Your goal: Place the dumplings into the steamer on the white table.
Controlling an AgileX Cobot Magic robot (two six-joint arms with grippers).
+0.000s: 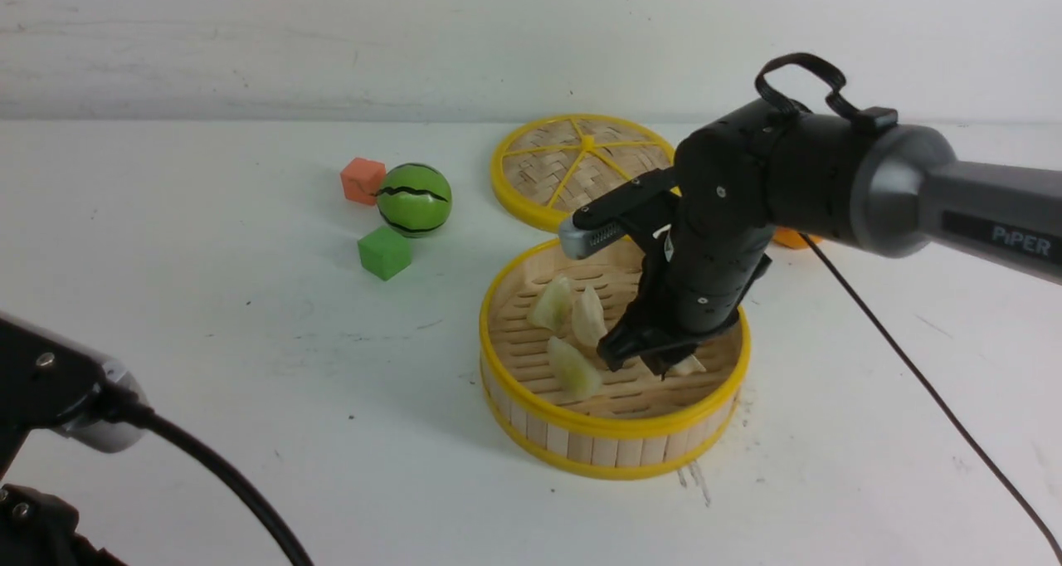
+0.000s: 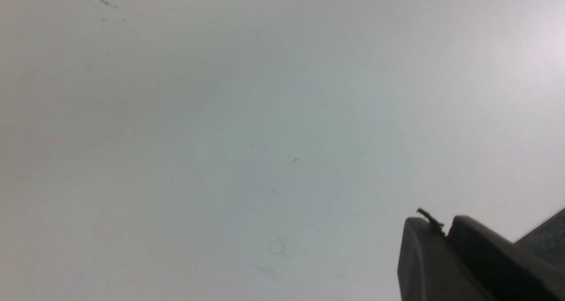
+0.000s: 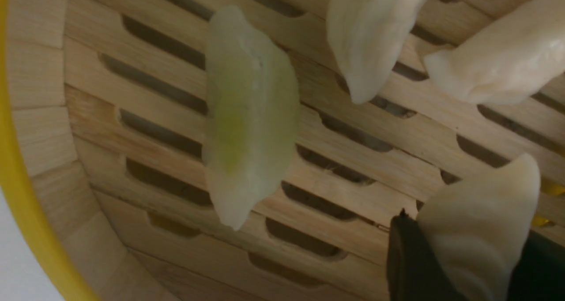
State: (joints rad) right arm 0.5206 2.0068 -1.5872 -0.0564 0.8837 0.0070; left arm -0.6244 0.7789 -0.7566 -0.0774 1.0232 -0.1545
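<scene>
The steamer (image 1: 614, 433) stands on the white table (image 1: 249, 383) right of centre. Four dumplings lie on its slatted floor: two greenish ones and two cream ones. My right gripper (image 1: 664, 365) reaches down inside the steamer, shut on a cream-white dumpling (image 3: 481, 230) just above the slats. The right wrist view also shows one greenish dumpling (image 3: 249, 115) and two cream ones (image 3: 371, 31) (image 3: 503, 62). My left gripper (image 2: 441, 226) is shut and empty over bare table.
The woven yellow-rimmed lid (image 1: 572, 168) lies flat behind the steamer. A striped green ball (image 1: 414, 199), an orange cube (image 1: 362, 180) and a green cube (image 1: 384, 252) sit to the left. An orange thing (image 1: 795, 238) peeks out behind my right arm. The left arm (image 1: 58, 400) is at the near left.
</scene>
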